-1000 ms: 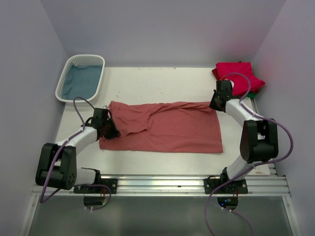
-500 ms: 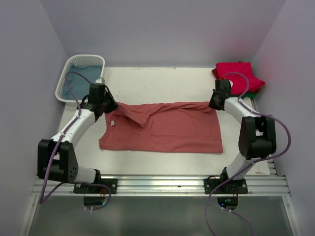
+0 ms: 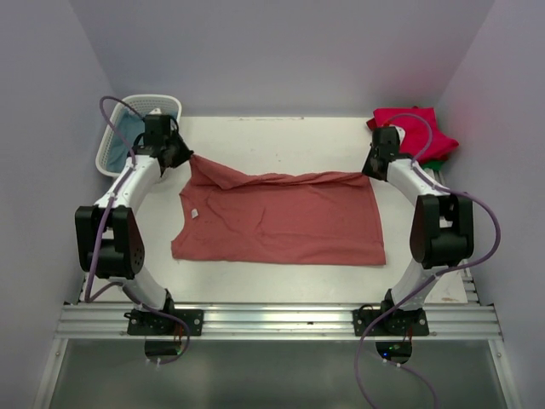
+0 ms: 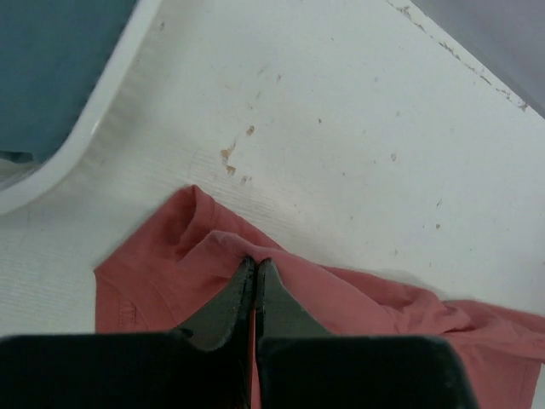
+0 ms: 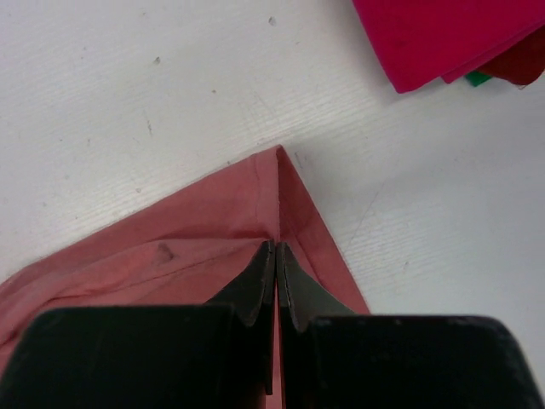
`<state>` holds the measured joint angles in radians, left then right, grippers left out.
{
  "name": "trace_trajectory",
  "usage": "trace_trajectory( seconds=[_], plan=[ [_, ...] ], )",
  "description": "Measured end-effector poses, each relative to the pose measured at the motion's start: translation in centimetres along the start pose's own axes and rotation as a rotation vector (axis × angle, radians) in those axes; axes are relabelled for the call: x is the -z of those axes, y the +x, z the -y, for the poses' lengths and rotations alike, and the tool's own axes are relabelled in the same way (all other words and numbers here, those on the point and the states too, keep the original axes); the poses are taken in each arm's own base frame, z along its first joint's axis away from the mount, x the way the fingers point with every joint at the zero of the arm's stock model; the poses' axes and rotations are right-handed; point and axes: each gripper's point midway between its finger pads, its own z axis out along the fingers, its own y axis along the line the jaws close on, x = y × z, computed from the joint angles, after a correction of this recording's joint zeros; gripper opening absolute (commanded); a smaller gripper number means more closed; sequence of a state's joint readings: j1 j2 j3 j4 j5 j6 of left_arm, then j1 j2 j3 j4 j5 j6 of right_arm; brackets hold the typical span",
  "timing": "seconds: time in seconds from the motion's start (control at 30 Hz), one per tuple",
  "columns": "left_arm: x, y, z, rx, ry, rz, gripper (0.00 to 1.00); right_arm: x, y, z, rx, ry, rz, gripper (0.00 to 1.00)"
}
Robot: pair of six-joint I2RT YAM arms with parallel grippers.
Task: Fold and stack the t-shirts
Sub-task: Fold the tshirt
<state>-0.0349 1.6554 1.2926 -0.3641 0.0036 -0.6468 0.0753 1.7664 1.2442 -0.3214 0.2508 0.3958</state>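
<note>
A large salmon-red t-shirt lies spread on the white table, its far edge lifted and stretched between my two grippers. My left gripper is shut on the shirt's far left corner, close to the basket. My right gripper is shut on the far right corner. A folded crimson-pink t-shirt sits at the back right, and a sliver of a green one shows under it.
A white lattice basket holding blue cloth stands at the back left, right beside my left gripper. Grey walls close in the table on three sides. An aluminium rail runs along the near edge.
My left gripper closed on the shirt's near left part and carried it toward the far left, up beside the basket. My right gripper shifted slightly farther back with its corner.
</note>
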Motion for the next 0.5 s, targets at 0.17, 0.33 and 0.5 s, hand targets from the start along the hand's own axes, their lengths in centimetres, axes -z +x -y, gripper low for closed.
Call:
trace_trajectory(
  seconds=[0.17,0.33,0.5],
  plan=[
    [-0.2,-2.5,-1.4,0.030,-0.031,0.031,0.00,-0.1,-0.3,1.3,-0.011,0.055,0.013,0.00],
    [0.1,-5.0,-2.7,0.065,-0.047,0.076,0.00,-0.2,-0.6,2.3,-0.028,0.091,0.018,0.00],
    [0.3,-5.2,-3.0,0.071,-0.040,0.069,0.00,-0.1,-0.6,2.3,-0.035,0.089,0.020,0.00]
  ],
)
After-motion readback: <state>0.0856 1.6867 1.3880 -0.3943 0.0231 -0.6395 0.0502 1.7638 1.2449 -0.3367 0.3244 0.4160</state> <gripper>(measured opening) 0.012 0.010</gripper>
